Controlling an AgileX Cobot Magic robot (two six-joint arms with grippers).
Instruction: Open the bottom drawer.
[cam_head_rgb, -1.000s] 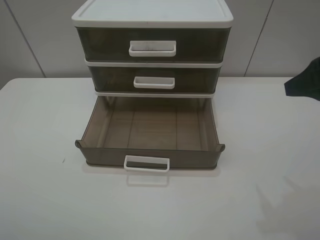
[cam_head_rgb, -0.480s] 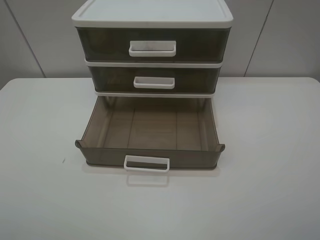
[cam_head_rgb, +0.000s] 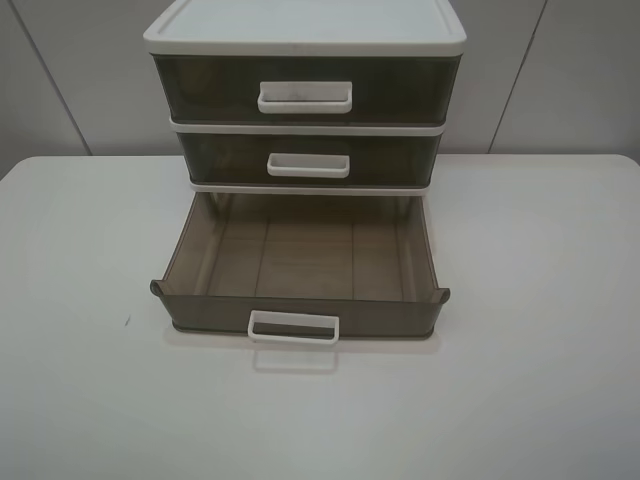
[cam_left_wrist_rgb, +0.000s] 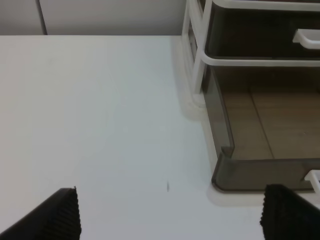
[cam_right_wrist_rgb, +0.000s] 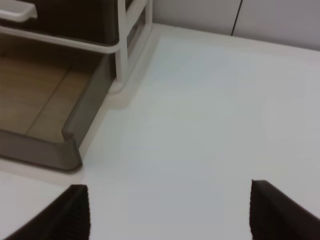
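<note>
The bottom drawer (cam_head_rgb: 300, 270) of the drawer unit (cam_head_rgb: 305, 30) stands pulled far out toward the front edge of the table (cam_head_rgb: 80, 300), its white handle (cam_head_rgb: 293, 327) facing that edge and its floor bare. The unit itself sits against the back edge, about midway along it. The middle drawer (cam_head_rgb: 308, 160) and top drawer (cam_head_rgb: 305, 92) above are pushed in.

Judged from this, the opening looks done, so the step in hand is to stay clear. Neither arm shows in the high view. The left gripper (cam_left_wrist_rgb: 170, 220) hangs over bare table beside the drawer's front left corner, jaws wide apart and holding nothing; the right gripper (cam_right_wrist_rgb: 170, 212) mirrors it beside the front right corner, jaws likewise apart and empty. To finish well, each arm should lift and draw away from the unit without brushing the flared front corners, since a nudge could slide the drawer back in or skew it on its runners. How much travel is left I cannot tell.

No brand, label or writing can be read on the unit or the table.
</note>
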